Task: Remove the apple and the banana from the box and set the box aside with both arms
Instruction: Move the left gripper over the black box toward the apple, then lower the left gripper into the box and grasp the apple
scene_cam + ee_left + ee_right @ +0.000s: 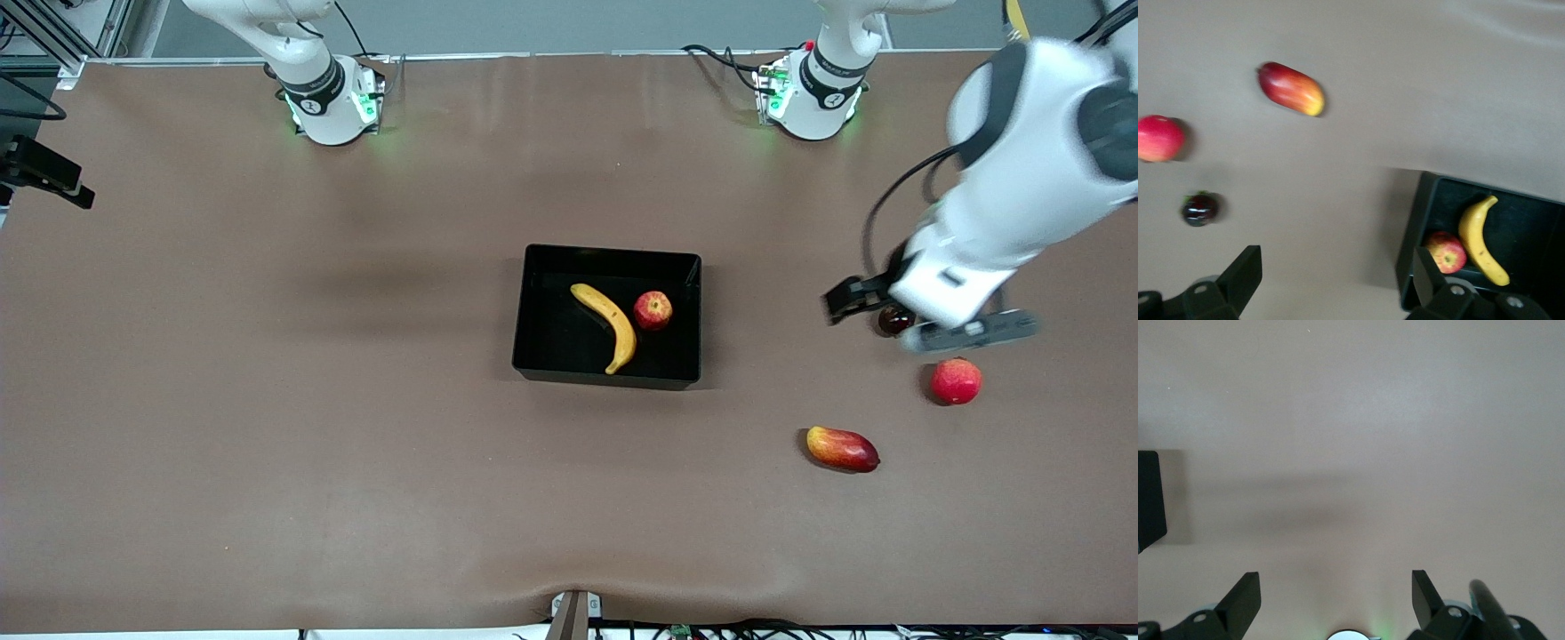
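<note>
Front view
Box: black bin (606, 316) at mid-table, sitting flat on the brown table (267, 400).
Banana: banana (608, 325) lies inside the bin, curved, roughly along the middle of the floor.
Apple: small red apple (653, 310) also in the bin, just beside the banana, toward the left arm's end; a narrow gap shows between them.
Left gripper: left gripper (858, 298) hangs in the air over bare table toward the left arm's end, well apart from the bin, high up, with a small dark round fruit (893, 320) on the table below. Nothing held.
Other fruit: pink-red round fruit (956, 380) nearer the camera than the dark one; mango (842, 448) nearer still.
Right arm: only the base, lower links and gripper show; waiting.

Left wrist view
Left gripper: left gripper (1333, 280) spread wide, fingertips (1245, 275) black, nothing between them but table.
Box: one corner of the bin (1418, 220) in frame with banana (1479, 239) and apple (1446, 252) inside.
Loose fruit: mango (1291, 88), pink-red fruit (1159, 138) and dark fruit (1199, 209) all on the table, each apart from the others.

Right wrist view
Right gripper: right gripper (1335, 600) spread wide, empty, over bare table.
Box: a black edge of the bin (1150, 497) just enters the frame; contents not visible here.
</note>
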You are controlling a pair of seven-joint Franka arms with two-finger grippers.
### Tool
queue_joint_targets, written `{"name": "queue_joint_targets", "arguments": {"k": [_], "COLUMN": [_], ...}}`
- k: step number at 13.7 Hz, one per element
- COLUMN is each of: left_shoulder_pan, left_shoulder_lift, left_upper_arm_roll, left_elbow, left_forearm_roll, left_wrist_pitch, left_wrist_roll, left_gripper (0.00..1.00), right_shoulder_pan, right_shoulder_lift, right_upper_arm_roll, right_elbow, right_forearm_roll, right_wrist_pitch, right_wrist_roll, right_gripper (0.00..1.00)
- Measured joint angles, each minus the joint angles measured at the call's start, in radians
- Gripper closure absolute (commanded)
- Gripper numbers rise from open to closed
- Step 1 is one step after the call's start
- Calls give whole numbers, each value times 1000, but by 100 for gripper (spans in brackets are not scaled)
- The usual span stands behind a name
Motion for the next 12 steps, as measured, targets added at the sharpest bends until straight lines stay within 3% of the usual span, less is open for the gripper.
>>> {"name": "queue_joint_targets", "arguments": {"k": [5,12], "left_shoulder_pan": [-190,-281], "left_shoulder_lift": [80,265], "left_upper_arm_roll": [-5,-4], "left_elbow": [-132,-148], "left_forearm_roll": [0,1], "left_wrist_pitch": [175,269], "left_wrist_roll": [-334,-729], "left_gripper": [0,0], "right_shoulder_pan": [-1,-1], "right_shoulder_lift": [0,1], "right_upper_arm_roll": [-1,0], "right_elbow": [0,0], "right_forearm_roll": [0,0], "right_wrist_pitch": [2,2], "right_wrist_roll": [0,0], "right_gripper": [0,0]}}
